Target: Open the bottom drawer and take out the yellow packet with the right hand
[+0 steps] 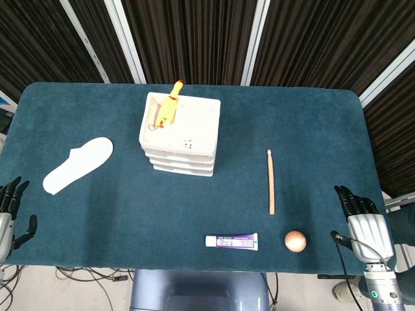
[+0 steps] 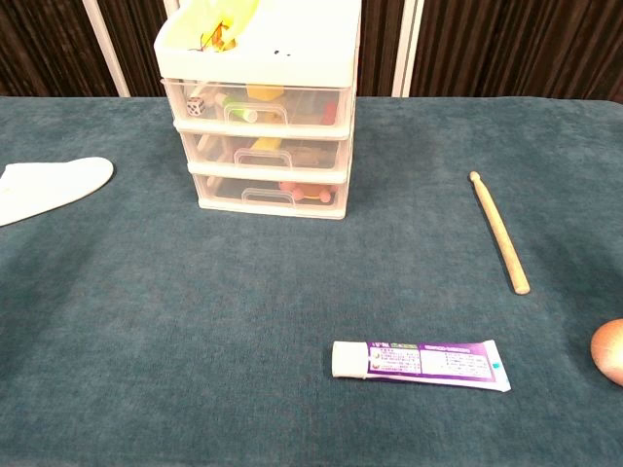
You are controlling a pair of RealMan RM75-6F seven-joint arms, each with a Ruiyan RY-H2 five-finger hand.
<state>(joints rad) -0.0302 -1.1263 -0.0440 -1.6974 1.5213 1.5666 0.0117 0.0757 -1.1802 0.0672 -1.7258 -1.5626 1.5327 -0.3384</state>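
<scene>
Right hand (image 1: pixel 364 217) rests at the near right corner of the table (image 1: pixel 311 123), fingers loosely spread and holding nothing, well apart from the drawer unit (image 1: pixel 180 135) that it has to reach. The bottom drawer (image 2: pixel 271 191) is shut; through its clear front something pinkish shows, but no yellow packet can be made out inside it, so where the packet lies in there cannot be told. The drawer's handle (image 2: pixel 267 197) sits at the middle of its front, low against the cloth, and the front faces the robot, so the pull should run straight toward the near edge.

From the right hand the drawer unit lies forward and to the left, past the drumstick (image 1: pixel 270 181), whose long axis runs far-to-near between the two. A ball (image 1: pixel 295 240) and a tube of toothpaste (image 1: pixel 232 241) lie near the front edge, the tube lengthwise across the table; both are off the straight line of the reach, though the ball is close to the hand.

Left hand (image 1: pixel 11 214) hangs at the near left edge, fingers apart and empty. It looks about as far from the drawers as the right one. A white slipper (image 1: pixel 78 164) lies between it and the unit. A yellow rubber chicken (image 1: pixel 168 110) sits on the unit's top tray.
</scene>
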